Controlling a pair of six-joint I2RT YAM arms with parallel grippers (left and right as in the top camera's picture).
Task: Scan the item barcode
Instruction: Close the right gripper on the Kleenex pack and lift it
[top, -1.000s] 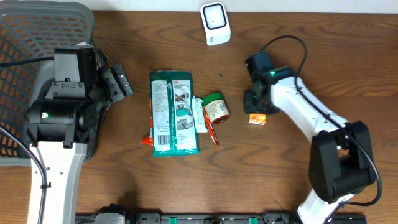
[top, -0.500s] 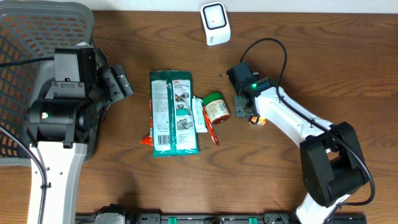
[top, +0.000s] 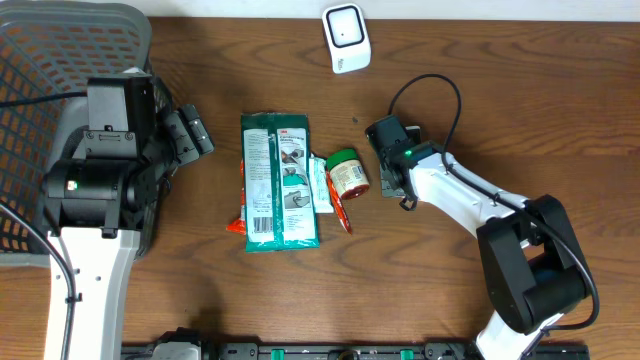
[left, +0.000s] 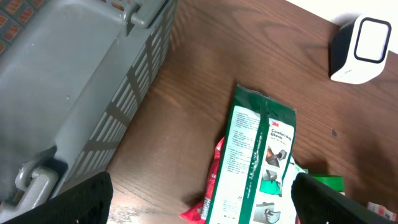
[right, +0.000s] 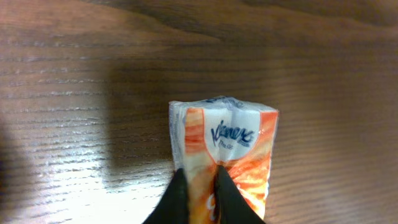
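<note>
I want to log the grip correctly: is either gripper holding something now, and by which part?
The right gripper pinches the Kleenex tissue pack at its near end. The left gripper is open and holds nothing.

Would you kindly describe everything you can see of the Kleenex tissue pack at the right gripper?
The Kleenex tissue pack is a small, soft packet in glossy film, white with orange swirls and the brand name in blue script. It appears to rest on the wooden table, with nothing else but the right gripper touching it in the wrist view. The right gripper has its two dark fingers almost together on the pack's near end, seemingly pinching a thin strip. From overhead, that gripper hides the pack.
</note>
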